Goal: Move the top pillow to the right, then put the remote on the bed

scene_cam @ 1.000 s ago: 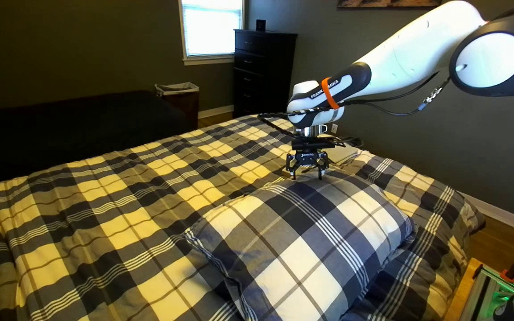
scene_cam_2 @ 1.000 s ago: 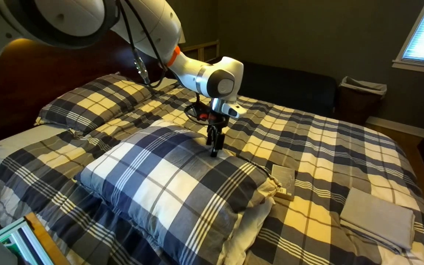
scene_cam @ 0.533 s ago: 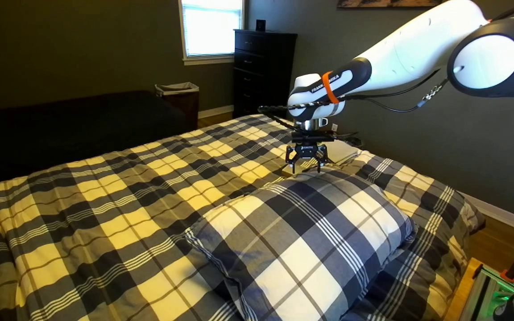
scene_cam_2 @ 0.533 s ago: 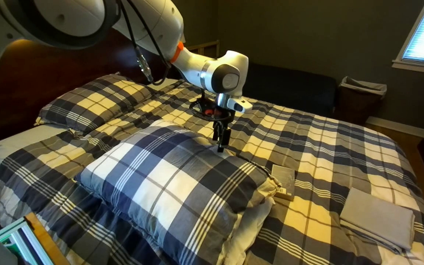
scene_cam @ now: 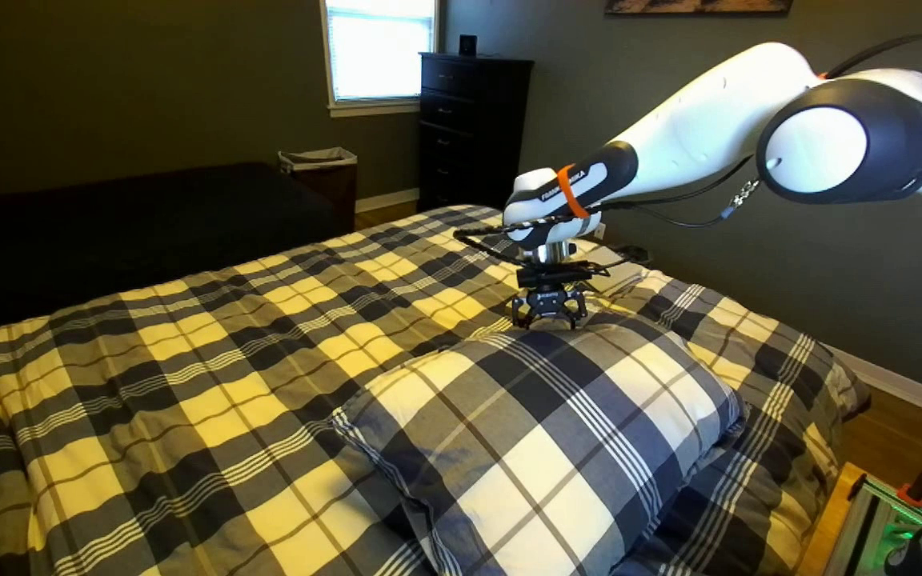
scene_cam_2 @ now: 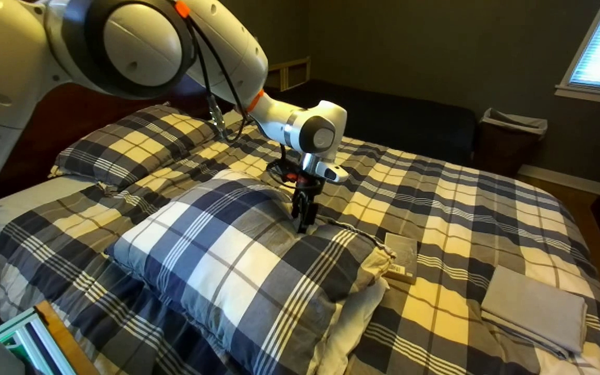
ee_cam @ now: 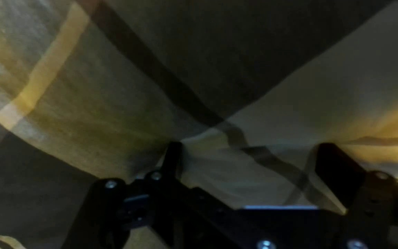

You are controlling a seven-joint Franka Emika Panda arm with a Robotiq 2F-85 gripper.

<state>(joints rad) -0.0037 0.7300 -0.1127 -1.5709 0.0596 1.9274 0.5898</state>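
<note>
The top pillow, in navy, white and pale-yellow plaid, lies near the robot in both exterior views (scene_cam: 541, 448) (scene_cam_2: 237, 250) and fills most of the wrist view (ee_cam: 219, 79). A plain white pillow (scene_cam_2: 354, 323) shows under its edge. My gripper (scene_cam: 549, 324) points down at the pillow's far part; it also shows in an exterior view (scene_cam_2: 303, 229). Its fingers stand wide apart in the wrist view (ee_cam: 250, 148), press into the cloth and dent it, with pillow fabric bulging between them. The bed (scene_cam: 213, 360) has a plaid comforter. The remote is out of view or hidden.
A grey box (scene_cam_2: 400, 255) lies beside the pillow's corner, and a folded grey cloth (scene_cam_2: 534, 310) lies farther off. Another plaid pillow (scene_cam_2: 138, 140) lies by the headboard. A hamper (scene_cam: 318, 176) and a dark dresser (scene_cam: 469, 128) stand beyond the bed.
My gripper rose a little by half a second ago, then came down into the pillow. The pillow's top is now dented around the fingers; it has not shifted otherwise.
</note>
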